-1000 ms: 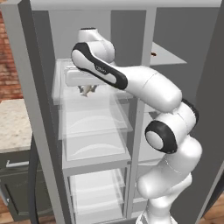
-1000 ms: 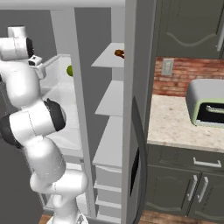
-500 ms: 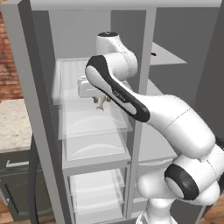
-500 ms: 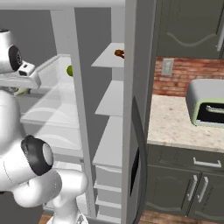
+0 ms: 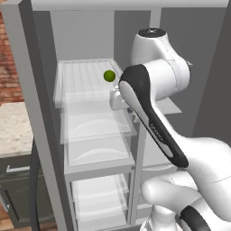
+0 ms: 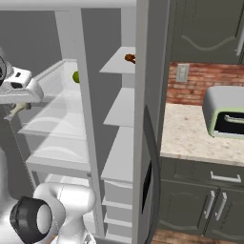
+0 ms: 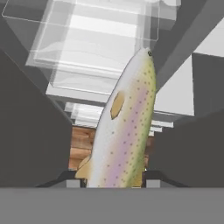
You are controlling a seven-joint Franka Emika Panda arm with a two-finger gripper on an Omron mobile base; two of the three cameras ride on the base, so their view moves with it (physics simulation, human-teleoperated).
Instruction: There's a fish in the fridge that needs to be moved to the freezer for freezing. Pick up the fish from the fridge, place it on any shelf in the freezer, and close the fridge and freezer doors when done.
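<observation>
Up close, the fingers [image 7: 111, 181] are pinching the fish [image 7: 124, 127] around its middle, its speckled body pointing away toward the fridge [image 5: 97, 135] and its glass shelves; the tail fin is cut off at the picture's lower edge. From behind, the arm's white bulk hides only part of the hand. A green ball [image 5: 109, 76] sits on the upper glass shelf. The freezer [image 6: 121, 119] stands open beside it, something small and brown [image 6: 129, 58] on its top shelf, too small to name
</observation>
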